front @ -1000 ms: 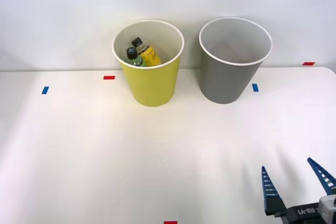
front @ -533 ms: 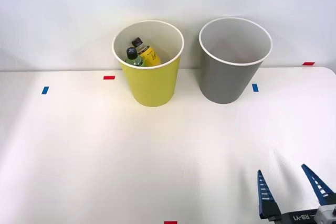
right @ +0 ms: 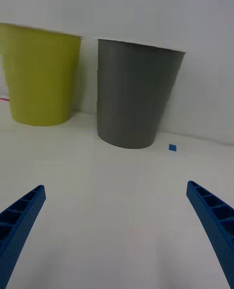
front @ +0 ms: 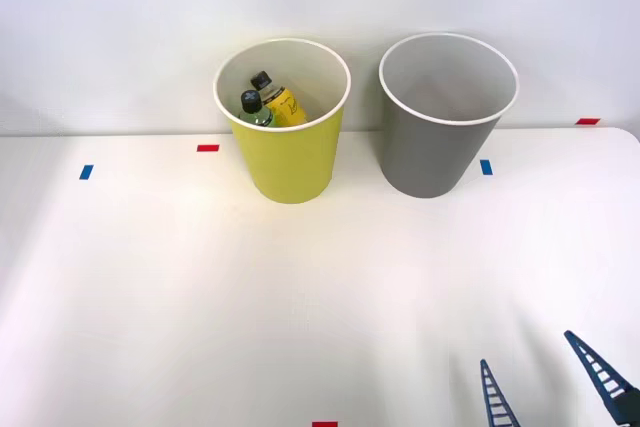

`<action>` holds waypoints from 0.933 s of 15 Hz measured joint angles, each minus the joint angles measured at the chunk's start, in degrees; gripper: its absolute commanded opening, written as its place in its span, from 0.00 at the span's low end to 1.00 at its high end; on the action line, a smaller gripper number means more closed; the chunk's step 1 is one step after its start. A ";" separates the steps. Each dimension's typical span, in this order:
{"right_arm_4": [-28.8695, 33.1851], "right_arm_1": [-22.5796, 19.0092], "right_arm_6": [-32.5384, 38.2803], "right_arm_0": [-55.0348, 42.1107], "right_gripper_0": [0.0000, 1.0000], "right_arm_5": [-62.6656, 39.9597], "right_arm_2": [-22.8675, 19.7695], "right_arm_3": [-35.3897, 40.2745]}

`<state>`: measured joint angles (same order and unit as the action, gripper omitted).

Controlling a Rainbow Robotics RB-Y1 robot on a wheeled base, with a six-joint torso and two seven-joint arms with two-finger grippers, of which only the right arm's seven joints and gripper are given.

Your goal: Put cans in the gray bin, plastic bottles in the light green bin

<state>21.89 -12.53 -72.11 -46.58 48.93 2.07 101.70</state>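
The light green bin [front: 285,162] stands at the back of the white table, left of the gray bin [front: 440,147]. Inside the light green bin lie two plastic bottles with black caps, a yellow one [front: 280,102] and a green one [front: 254,110]. The gray bin's pale inside shows nothing from this angle. No cans are in view. My right gripper [front: 545,372] is low at the front right edge, open and empty, well short of both bins. In the right wrist view the gray bin [right: 136,98] and the light green bin [right: 41,76] stand ahead of my open gripper [right: 117,220].
Small tape marks lie on the table: blue [front: 86,172] at the left, red [front: 207,148] beside the light green bin, blue [front: 486,167] by the gray bin, red [front: 588,121] at the far right, red [front: 324,424] at the front edge. A white wall rises behind the bins.
My right gripper has drawn back toward the front edge and sunk lower in the front view, still open. The bins and bottles have not moved.
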 measured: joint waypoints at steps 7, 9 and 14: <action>3.30 -0.81 -0.84 -2.23 1.00 2.67 -3.47 0.02; 3.07 -0.67 -0.90 -3.28 1.00 3.31 -3.47 0.01; 2.60 -0.32 -0.68 -4.62 1.00 3.63 -3.47 0.00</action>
<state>24.49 -12.85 -72.79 -51.20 52.56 -1.41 101.69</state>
